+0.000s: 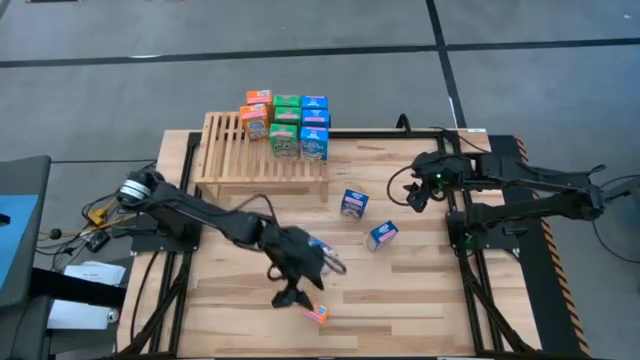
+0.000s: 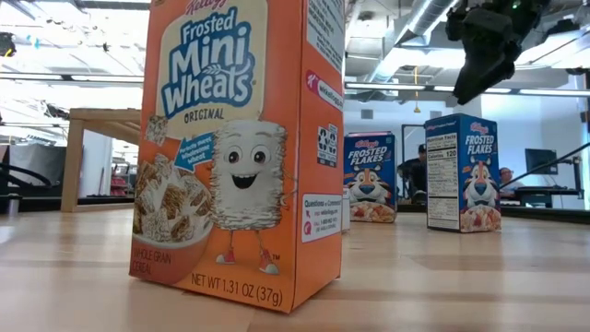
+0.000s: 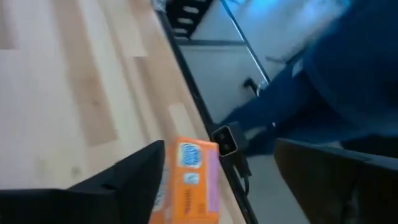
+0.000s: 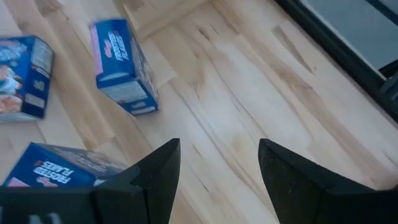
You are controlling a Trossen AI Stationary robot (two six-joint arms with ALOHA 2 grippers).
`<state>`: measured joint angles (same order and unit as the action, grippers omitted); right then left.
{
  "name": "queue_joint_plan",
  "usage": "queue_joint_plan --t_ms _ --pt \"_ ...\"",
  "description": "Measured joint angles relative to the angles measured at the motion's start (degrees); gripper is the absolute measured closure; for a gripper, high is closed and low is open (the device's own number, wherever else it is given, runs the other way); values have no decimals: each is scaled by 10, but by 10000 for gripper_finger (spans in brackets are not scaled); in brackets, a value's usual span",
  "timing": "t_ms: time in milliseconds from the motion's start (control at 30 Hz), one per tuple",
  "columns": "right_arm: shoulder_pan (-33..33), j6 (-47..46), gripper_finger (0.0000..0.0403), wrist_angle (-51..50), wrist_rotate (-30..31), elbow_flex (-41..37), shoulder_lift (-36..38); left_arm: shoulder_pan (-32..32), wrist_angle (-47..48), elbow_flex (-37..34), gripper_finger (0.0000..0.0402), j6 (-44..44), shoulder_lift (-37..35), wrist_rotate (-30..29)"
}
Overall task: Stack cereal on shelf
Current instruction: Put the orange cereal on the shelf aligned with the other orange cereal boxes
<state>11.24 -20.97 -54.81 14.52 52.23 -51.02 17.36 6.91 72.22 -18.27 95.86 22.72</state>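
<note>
Shelf at table's far left edge, eight boxes packed on its right end, left slats bare. Left gripper raised near front edge, fingers spread above orange box without clamping. Low view filled by that box, upright. Two blue boxes standing mid-table, apart. Right gripper raised beside them, open, empty.

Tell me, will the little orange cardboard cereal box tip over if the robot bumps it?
Probably yes. The little orange cardboard cereal box stands upright, taller than wide, so a nudge near its top could topple it. It looks like thin cardboard, likely light and stiff but crushable. Flat sides mean it would slide, not roll.
</note>
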Motion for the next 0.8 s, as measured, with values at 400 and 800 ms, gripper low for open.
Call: queue_joint_plan --t_ms 400,800 --pt "-26 13 163 -3 -12 0 -63 65 94 85 72 126 75 -124" --pt "-72 -16 163 -4 -11 0 -65 89 153 85 72 119 104 -207"
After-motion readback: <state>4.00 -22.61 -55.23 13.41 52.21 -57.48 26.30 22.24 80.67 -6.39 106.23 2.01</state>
